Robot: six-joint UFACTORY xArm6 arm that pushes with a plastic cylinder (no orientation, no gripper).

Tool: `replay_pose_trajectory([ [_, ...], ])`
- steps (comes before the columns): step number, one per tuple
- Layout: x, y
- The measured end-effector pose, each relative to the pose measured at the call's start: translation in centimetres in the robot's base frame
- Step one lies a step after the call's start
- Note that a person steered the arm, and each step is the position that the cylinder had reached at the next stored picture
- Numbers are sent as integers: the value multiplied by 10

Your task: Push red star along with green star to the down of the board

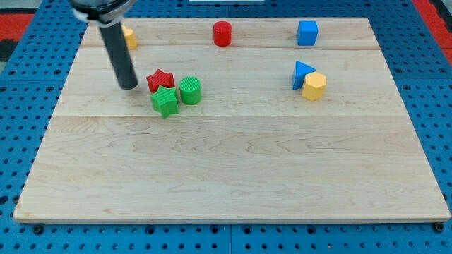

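The red star (160, 80) lies at the upper left of the wooden board (233, 169). The green star (164, 101) sits just below it, touching it. A green cylinder (190, 90) stands against both on their right. My tip (128, 86) is on the board just left of the red star, a small gap apart from it. The dark rod rises from there toward the view's top left.
A yellow block (129, 38) shows partly behind the rod at the top left. A red cylinder (222, 33) and a blue cube (307, 32) stand along the top edge. A blue triangle (301, 73) touches a yellow hexagon (315, 86) at the right.
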State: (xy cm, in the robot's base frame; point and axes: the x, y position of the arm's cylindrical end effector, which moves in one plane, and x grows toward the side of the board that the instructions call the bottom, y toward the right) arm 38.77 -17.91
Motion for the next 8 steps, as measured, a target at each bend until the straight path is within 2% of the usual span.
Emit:
replay_pose_trajectory([
  [1, 17, 0],
  [3, -38, -1],
  [4, -32, 35],
  [5, -11, 62],
  [8, 72, 88],
])
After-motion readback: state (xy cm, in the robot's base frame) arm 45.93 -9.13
